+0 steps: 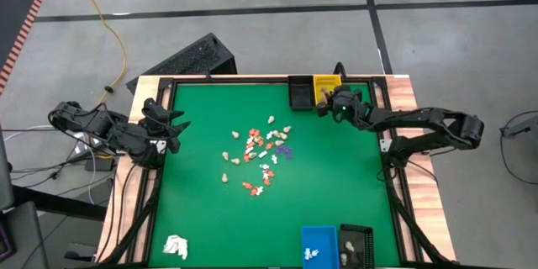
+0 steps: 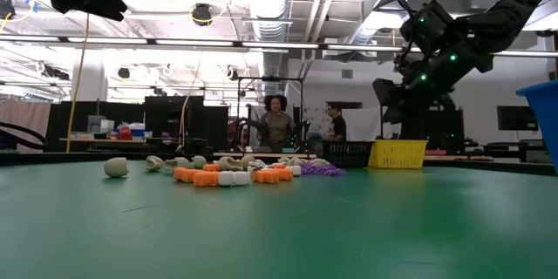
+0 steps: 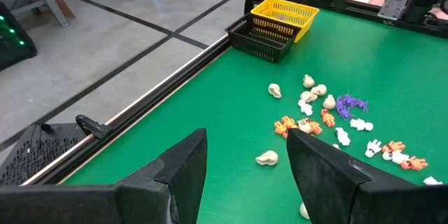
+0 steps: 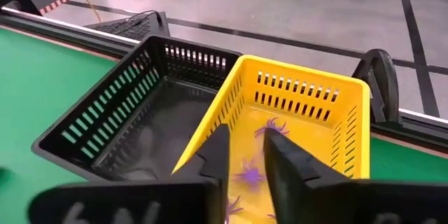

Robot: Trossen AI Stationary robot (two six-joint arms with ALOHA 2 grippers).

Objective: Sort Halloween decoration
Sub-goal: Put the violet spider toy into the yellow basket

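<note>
Yellow mesh sits right under the right hand (image 4: 241, 157), whose fingers stand slightly apart above the yellow basket (image 4: 301, 105) holding purple spider pieces (image 4: 246, 176). A black basket (image 4: 133, 119) touches it alongside. Mid-surface lie the scattered Halloween decoration (image 1: 259, 151) pieces. The left hand (image 3: 245, 157) waits open at the left edge.

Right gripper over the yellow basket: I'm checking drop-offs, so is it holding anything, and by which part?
Nothing is held. The right gripper hangs over the yellow basket, jaws slightly apart with nothing between them; purple pieces lie inside.
</note>
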